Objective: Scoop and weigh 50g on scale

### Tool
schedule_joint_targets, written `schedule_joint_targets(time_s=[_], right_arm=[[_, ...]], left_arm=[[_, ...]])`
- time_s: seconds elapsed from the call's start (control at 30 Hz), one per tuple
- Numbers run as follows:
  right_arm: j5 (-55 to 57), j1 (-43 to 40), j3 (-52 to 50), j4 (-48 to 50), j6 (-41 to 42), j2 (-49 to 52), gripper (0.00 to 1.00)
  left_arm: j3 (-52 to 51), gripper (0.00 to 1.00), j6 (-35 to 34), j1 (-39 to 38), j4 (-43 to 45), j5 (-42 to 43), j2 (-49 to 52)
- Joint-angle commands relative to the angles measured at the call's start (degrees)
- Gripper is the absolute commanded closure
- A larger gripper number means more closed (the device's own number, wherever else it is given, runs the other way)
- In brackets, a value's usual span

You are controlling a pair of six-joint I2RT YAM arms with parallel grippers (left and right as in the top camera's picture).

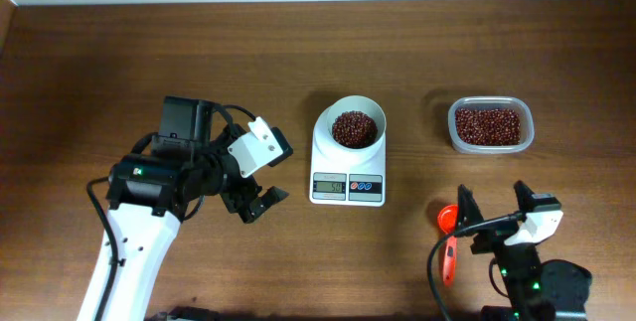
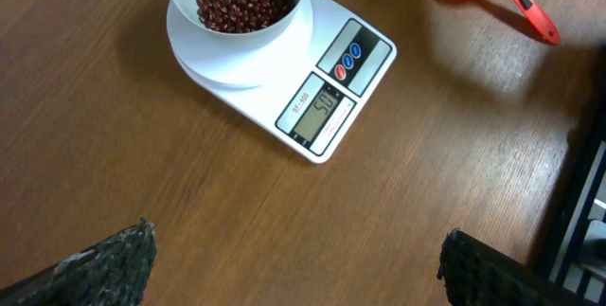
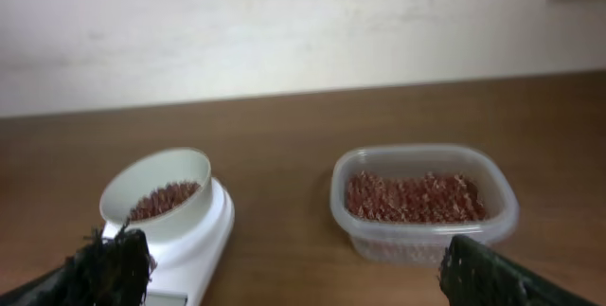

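At mid-table, the scale sits between two grippers, both spread wide and empty.
Smooth white plastic, rounded corners, grey display, blue and red buttons; a round white bowl of red-brown beans stands on it. A clear tub and red scoop lie near the right gripper; the left gripper is opposite.
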Motion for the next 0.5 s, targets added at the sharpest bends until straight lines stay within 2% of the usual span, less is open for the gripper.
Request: schedule_joint_targets(time_s=[0.0, 0.3, 0.47], right_arm=[[-1.6, 0.2, -5.0, 5.7, 0.4, -0.4, 0.01], [-1.2, 0.2, -10.3, 19.2, 0.4, -0.4, 0.01], [-1.3, -0.3, -10.6, 20.4, 0.4, -0.4, 0.01]], left_arm=[[0.8, 0.01, 0.3, 0.3, 0.0, 0.2, -0.5], [0.8, 0.01, 0.3, 0.3, 0.0, 0.2, -0.5], [0.8, 0.01, 0.3, 0.3, 0.0, 0.2, -0.5]])
